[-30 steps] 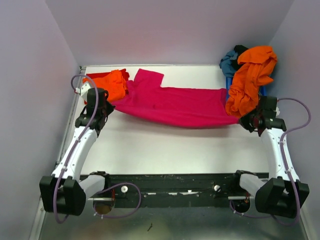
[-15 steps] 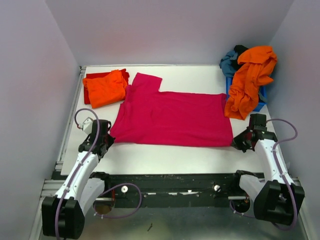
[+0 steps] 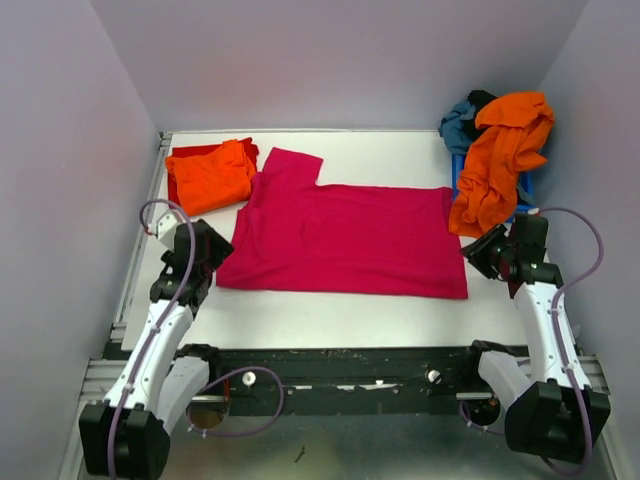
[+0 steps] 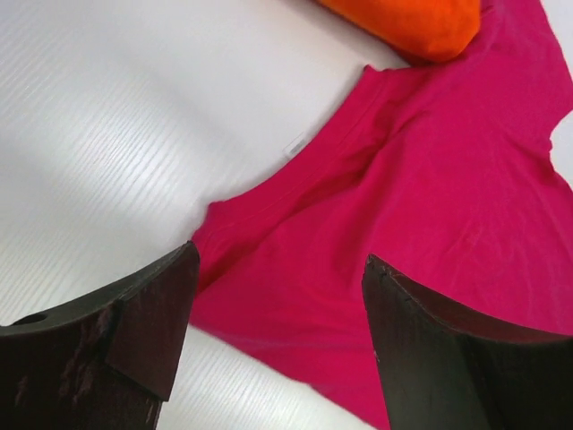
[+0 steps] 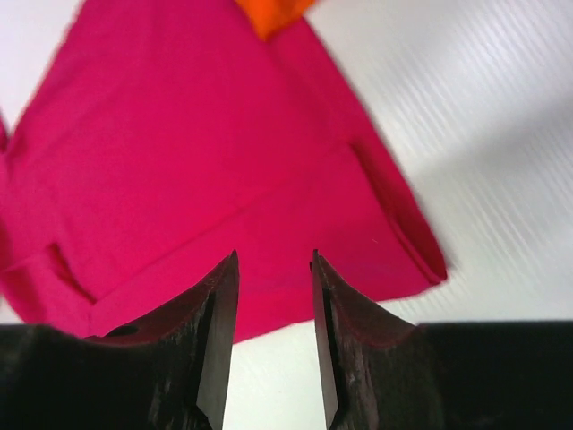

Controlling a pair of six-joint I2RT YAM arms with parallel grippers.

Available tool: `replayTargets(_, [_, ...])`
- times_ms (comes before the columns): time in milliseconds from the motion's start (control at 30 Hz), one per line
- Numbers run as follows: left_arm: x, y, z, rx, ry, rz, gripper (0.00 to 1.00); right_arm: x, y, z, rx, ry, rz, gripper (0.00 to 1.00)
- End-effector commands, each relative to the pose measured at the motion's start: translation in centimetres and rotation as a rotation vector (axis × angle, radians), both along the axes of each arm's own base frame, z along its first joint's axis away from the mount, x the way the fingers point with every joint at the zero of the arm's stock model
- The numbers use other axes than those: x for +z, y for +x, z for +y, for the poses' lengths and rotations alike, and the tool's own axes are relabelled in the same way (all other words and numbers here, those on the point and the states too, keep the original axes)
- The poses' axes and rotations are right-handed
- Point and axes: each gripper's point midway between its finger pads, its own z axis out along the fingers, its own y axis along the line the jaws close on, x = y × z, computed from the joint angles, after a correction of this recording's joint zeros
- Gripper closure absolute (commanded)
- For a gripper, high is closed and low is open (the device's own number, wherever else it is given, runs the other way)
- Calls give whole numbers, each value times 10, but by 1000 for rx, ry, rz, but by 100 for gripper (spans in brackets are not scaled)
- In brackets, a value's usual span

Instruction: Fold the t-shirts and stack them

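A magenta-pink t-shirt [image 3: 340, 240] lies spread flat in the middle of the table. My left gripper [image 3: 215, 252] stands open just off its near left corner, holding nothing; the wrist view shows the wide jaws [image 4: 280, 255] above the pink cloth [image 4: 430, 179]. My right gripper [image 3: 480, 256] hovers open by the near right corner, its jaws [image 5: 274, 255] narrowly apart over the hem [image 5: 197, 134]. A folded orange t-shirt [image 3: 210, 175] sits on a red one [image 3: 176, 192] at the back left. Another orange t-shirt [image 3: 495, 165], a teal-blue one [image 3: 458, 125] and a black one [image 3: 482, 98] are heaped at the back right.
The heap at the back right hangs over a small blue bin [image 3: 523, 188]. Grey walls close in the table on the left, back and right. A black rail [image 3: 350, 365] with the arm bases runs along the near edge.
The pink shirt was drawn toward the near edge and laid flat. Both grippers have since let go of its corners, opened and moved slightly away.
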Motion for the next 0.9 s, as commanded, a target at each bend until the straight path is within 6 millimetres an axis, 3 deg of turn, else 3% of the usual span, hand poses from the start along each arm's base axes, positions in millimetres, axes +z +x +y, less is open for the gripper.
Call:
replayTargets(0, [19, 52, -18, -145, 40, -99, 18, 39, 42, 21, 178, 10, -201, 55])
replayTargets(233, [-22, 111, -33, -182, 6, 0, 35, 40, 61, 41, 271, 15, -213, 61])
replayTargets(433, [-46, 152, -33, -210, 60, 110, 38, 31, 67, 46, 294, 20, -219, 62])
replayTargets(700, [-80, 172, -35, -225, 61, 233, 42, 28, 78, 40, 267, 6, -205, 66])
replayTargets(867, [-105, 174, -38, -265, 25, 309, 54, 30, 85, 38, 245, 8, -199, 71])
